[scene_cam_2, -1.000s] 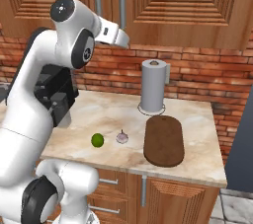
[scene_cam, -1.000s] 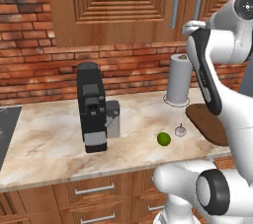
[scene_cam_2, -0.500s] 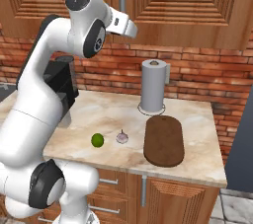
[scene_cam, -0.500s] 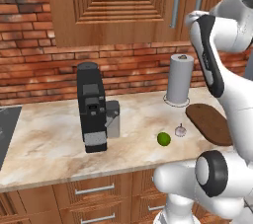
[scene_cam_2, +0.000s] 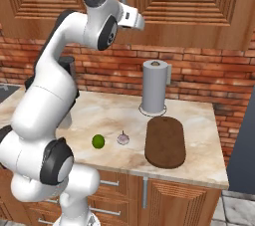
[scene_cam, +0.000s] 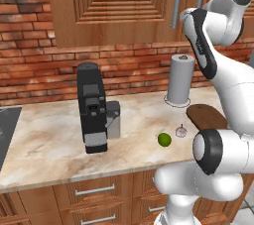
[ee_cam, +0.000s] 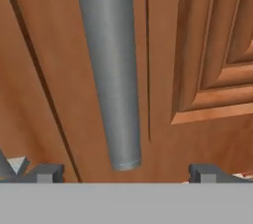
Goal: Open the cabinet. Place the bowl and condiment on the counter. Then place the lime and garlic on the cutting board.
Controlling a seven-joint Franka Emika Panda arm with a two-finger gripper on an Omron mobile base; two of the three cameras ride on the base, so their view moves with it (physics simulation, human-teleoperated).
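Over the last second my arm has shifted slightly closer to the cabinet (scene_cam_2: 194, 1); my gripper (ee_cam: 126, 171) now faces its door, jaws wide and empty, with a silver bar handle (ee_cam: 111, 70) rising between the fingertips. Judgement: this is the approach for the first step; the doors are shut. The wood is reddish-brown with raised panels. Below, the lime (scene_cam_2: 98, 141) and garlic (scene_cam_2: 122, 139) lie on the counter (scene_cam_2: 199, 130), beside the bare cutting board (scene_cam_2: 165, 142).

No writing, label, brand, number or sign can be read anywhere — the small marks on my arm are too blurred to read.
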